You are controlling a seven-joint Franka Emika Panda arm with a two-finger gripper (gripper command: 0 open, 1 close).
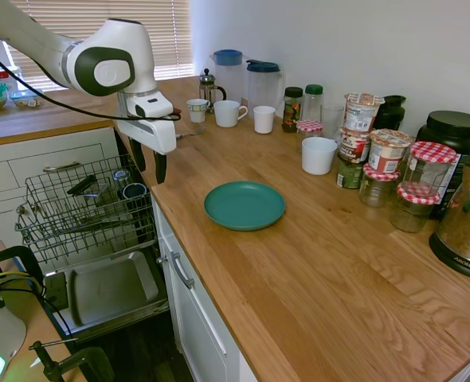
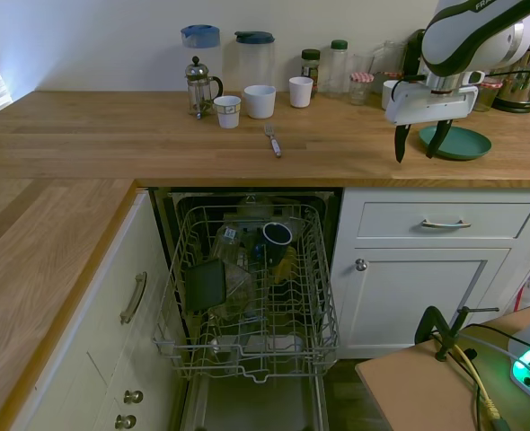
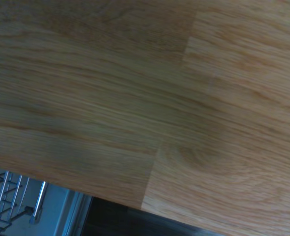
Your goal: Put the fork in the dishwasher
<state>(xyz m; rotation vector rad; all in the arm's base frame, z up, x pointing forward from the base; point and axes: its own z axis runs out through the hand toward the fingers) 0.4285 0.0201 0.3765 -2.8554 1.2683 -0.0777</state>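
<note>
While the slim silvery metal fork lies on the wooden surface near the white cups, the empty gripper, fingers apart, hovers beside the teal plate.

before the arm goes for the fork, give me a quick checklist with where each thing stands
1. Fork in plain sight, lying flat on the countertop in front of the mugs: ok.
2. Gripper open and holding nothing: ok.
3. Gripper lined up over the fork: not ok; it hangs off to one side, near the green plate.
4. Path along the counter to the fork free of things: ok.
5. Dishwasher open with its rack pulled out: ok.
6. A free slot for the fork in the rack: cannot tell; cups and other items already sit there.
</note>
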